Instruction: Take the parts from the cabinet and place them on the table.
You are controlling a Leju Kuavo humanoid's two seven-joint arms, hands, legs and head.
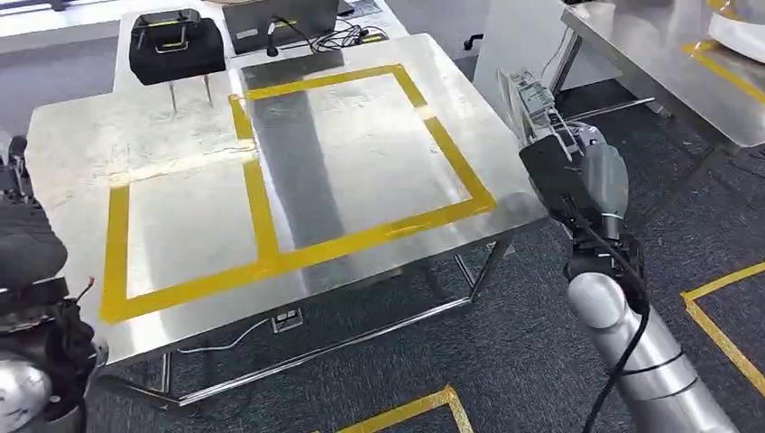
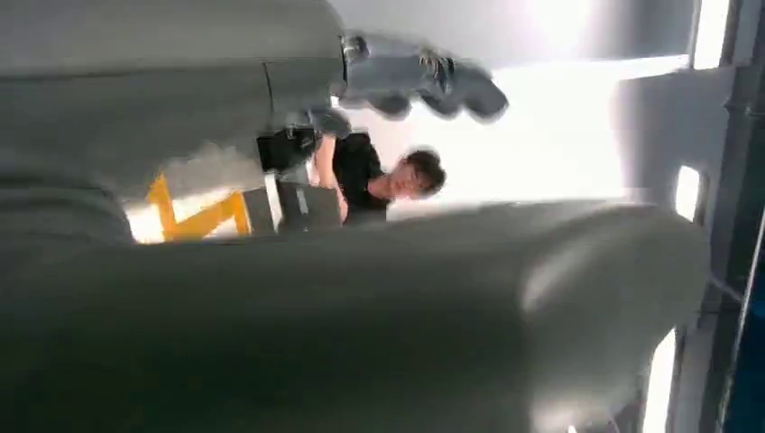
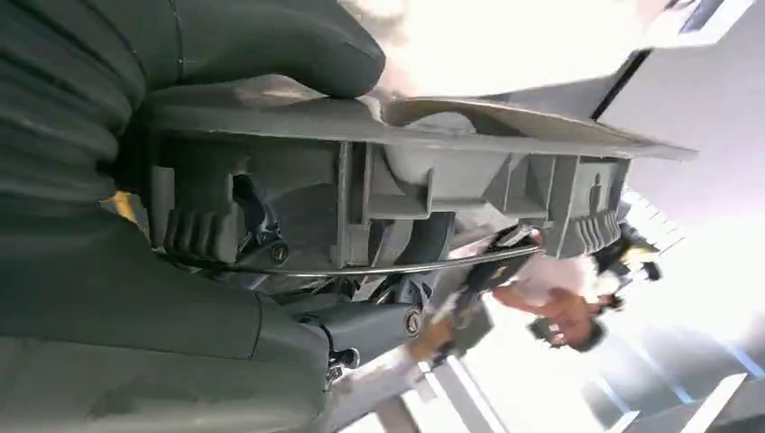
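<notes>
Currently, head view: the right hand (image 1: 566, 176) is raised beside the near right corner of the steel table (image 1: 379, 135), off its edge, fingers wrapped on a grey moulded plastic part (image 1: 534, 101) that sticks up from the fist. The yellow-taped squares (image 1: 271, 194) on the tabletop carry no parts. A black tool case (image 1: 176, 43) and a grey box with cables (image 1: 280, 25) sit at the far edge. Judgement: the part is out of the cabinet, placing is not yet done; the set-down remains, and possibly further parts. The cabinet is out of frame.

Left wrist view: the left hand (image 2: 361, 298) is blurred and very close; darker fingers (image 2: 424, 81) reach out with nothing seen between them, but I cannot tell their state. A person in a black shirt (image 2: 365, 171) stands beyond.

Right wrist view: thumb (image 3: 271, 41) pressed on the part's flat face, lower fingers (image 3: 361, 325) closing underneath; ribbed housing and a wire rod are visible. The part's far end is clearly visible. A blurred person in white (image 3: 555, 289) stands behind.
</notes>
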